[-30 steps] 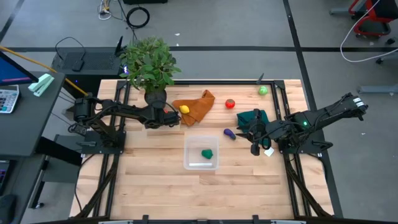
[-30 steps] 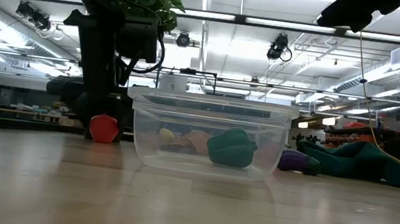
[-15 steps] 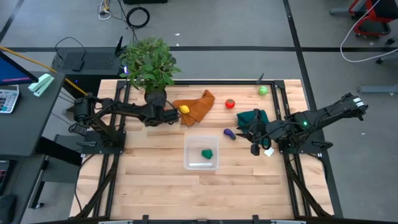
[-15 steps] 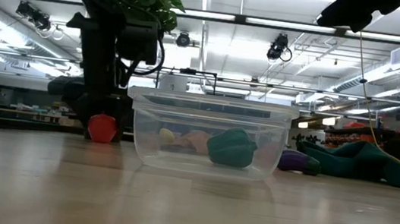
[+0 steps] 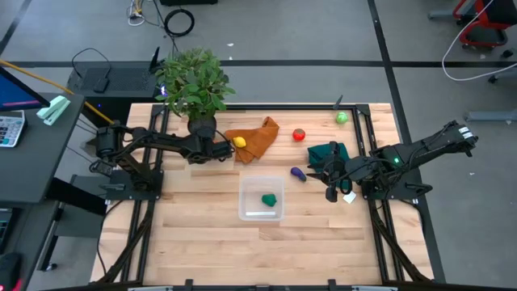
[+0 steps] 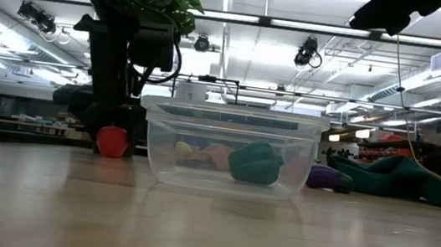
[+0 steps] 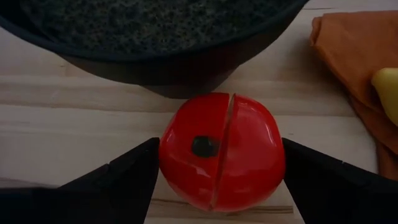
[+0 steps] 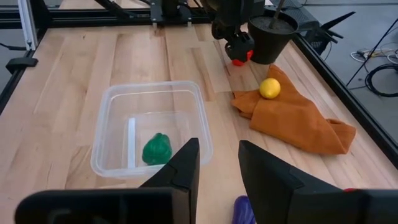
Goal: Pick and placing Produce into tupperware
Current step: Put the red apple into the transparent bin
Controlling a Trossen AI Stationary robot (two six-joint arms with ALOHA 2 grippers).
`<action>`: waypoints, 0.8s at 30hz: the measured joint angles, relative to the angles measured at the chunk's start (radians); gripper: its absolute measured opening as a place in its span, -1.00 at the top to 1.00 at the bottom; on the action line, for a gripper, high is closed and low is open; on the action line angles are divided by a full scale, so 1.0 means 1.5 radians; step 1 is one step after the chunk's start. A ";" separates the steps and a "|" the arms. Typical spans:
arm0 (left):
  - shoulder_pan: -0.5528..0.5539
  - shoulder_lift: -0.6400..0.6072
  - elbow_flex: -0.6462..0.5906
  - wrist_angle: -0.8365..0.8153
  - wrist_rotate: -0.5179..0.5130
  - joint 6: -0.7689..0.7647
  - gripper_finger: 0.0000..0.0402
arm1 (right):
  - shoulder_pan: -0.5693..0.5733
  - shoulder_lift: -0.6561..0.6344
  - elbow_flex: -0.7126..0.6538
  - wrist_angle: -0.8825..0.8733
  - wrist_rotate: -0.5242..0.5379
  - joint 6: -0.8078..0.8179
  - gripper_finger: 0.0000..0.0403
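Note:
My left gripper [image 7: 221, 155] is down beside the plant pot [image 7: 155, 43], shut on a red toy tomato [image 7: 222, 152]; the low view shows that toy [image 6: 113, 140] on the table. The clear tupperware [image 5: 261, 199] sits mid-table with a green toy [image 5: 269, 199] lying inside. A yellow toy [image 5: 239, 142] lies on the orange cloth [image 5: 257, 137]. A second red toy [image 5: 299, 135], a light green one [image 5: 342, 118] and a purple one [image 5: 298, 173] lie on the wood. My right gripper [image 5: 333, 184] hovers mostly closed near the purple toy, by the dark green cloth [image 5: 327, 153]. My left gripper pinches the red tomato between its two fingers, one on each flank [image 7: 166, 155]. The fingers come slanting down from the table's left. The tomato stands on the table with its stem mark up, close against the foot of the pot.
The big leafy potted plant [image 5: 194, 81] stands at the far left, right behind my left gripper. The two cloths lie in the table's far half. Bare wood lies between the tupperware and the near edge [image 5: 258, 259]. Frame rails run along both sides.

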 joint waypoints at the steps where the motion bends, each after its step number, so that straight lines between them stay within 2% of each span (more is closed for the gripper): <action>1: 0.000 0.000 0.000 0.000 0.001 0.000 -0.61 | 0.000 0.000 0.000 0.000 0.000 0.000 0.62; 5: 0.000 0.004 0.000 0.001 0.004 0.000 -0.61 | 0.000 0.000 0.000 0.000 0.000 0.000 0.62; 11: 0.002 0.041 0.000 0.018 0.047 0.005 -0.57 | 0.000 0.000 0.000 0.000 0.000 0.000 0.62; 24: -0.020 0.057 0.001 0.036 0.034 -0.005 -0.15 | 0.000 0.000 0.000 0.000 0.001 0.001 0.62</action>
